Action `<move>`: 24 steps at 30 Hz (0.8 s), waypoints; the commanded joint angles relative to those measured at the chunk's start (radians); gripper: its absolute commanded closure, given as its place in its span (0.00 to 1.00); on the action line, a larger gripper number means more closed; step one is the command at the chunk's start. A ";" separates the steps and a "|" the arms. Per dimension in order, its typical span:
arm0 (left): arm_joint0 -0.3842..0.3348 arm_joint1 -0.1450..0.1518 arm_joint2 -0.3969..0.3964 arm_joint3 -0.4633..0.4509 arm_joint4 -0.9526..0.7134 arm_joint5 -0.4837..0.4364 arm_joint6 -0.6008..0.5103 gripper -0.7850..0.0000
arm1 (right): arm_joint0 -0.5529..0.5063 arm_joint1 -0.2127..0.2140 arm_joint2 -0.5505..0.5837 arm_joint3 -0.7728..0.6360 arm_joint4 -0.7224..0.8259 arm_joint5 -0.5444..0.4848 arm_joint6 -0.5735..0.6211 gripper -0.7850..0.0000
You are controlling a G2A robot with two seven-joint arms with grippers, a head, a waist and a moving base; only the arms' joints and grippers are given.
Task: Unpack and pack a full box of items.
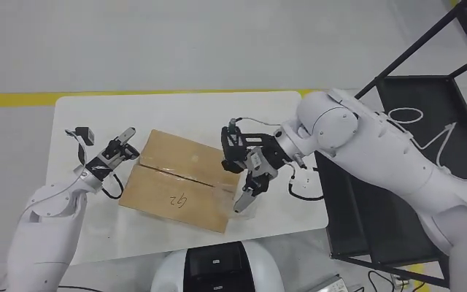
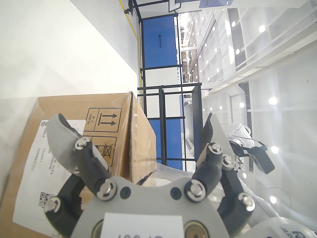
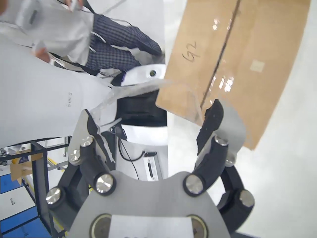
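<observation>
Box closed on table, black rack beside; left tool, right tool released, flanking box

Pale floor, yellow line — black rack beside white table.

The top view looks steeply down from above both arms, far enough back to take in the whole white table, the box at its middle and both arms; the left wrist view sits just behind the left gripper, low and close against the box's labelled end, facing across the table toward the room beyond; the right wrist view sits just behind the right gripper, raised above the box and facing down onto its taped top from near; all 3 views share the box; the top and right wrist views share its handwritten flap.
</observation>
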 commanded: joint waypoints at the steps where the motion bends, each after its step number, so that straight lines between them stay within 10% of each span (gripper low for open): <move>1: 0.001 0.000 0.000 0.000 -0.001 0.000 0.002 0.00 | 0.003 -0.020 -0.021 0.042 0.084 -0.045 -0.045 0.00; 24: 0.017 0.000 -0.017 -0.011 -0.008 -0.001 0.021 0.00 | 0.106 -0.280 -0.127 0.294 -0.140 -0.060 -0.516 0.00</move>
